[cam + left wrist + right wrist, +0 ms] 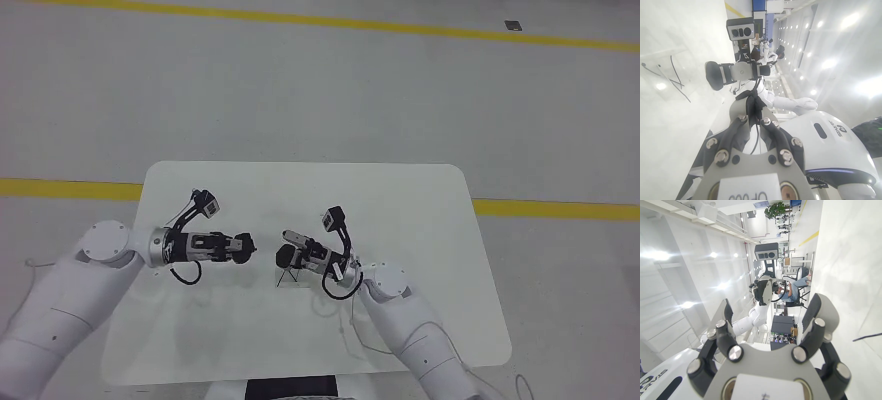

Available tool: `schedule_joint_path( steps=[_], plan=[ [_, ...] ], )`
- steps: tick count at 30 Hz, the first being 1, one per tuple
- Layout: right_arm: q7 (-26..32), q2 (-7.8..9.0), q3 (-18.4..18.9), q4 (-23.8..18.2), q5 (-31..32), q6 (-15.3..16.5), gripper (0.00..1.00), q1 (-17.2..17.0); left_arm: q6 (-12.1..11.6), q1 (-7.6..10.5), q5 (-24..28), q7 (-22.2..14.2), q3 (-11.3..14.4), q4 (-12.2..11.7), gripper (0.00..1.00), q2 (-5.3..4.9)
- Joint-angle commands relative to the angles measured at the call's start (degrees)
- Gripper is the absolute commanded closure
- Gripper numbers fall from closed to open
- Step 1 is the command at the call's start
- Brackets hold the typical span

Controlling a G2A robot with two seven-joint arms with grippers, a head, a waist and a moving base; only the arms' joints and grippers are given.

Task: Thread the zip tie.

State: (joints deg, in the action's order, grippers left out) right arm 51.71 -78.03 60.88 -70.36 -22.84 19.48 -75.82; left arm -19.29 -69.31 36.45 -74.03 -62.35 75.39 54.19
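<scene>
Left wrist view: the left gripper (753, 106) is squeezed shut on a thin black tie (759, 136). Just beside it, the right gripper (771, 306) is wide open and empty. More ties (674, 83) lie on the table (420, 200) nearby.

Several thin black zip ties (676, 83) are recorded lying flat and crossed over one another on the white bench (420, 200), near its middle. A small square head (643, 64) is noted at one strap's end. A further tie (757, 136), thin and black, is seen pinched in the closed left hand (753, 102).
</scene>
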Motion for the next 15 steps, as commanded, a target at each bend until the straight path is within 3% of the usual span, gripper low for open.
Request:
schedule_joint_path(
  steps=[1,6,9,15],
  plan=[
    [0.01,0.00,-0.01,0.01,0.01,0.00,0.00,0.02,0.00,0.01,0.09,0.00,0.00,-0.12,1.00,0.00],
    [0.01,0.00,-0.01,0.01,0.01,0.00,0.00,0.02,0.00,0.01,0.09,0.00,0.00,-0.12,1.00,0.00],
    [0.01,0.00,-0.01,0.01,0.01,0.00,0.00,0.02,-0.19,-0.16,-1.24,3.63,0.08,-0.64,1.00,0.17],
    [0.01,0.00,-0.01,0.01,0.01,0.00,0.00,0.02,-0.19,-0.02,-0.95,1.26,-4.07,-1.22,1.00,0.76]
  ],
)
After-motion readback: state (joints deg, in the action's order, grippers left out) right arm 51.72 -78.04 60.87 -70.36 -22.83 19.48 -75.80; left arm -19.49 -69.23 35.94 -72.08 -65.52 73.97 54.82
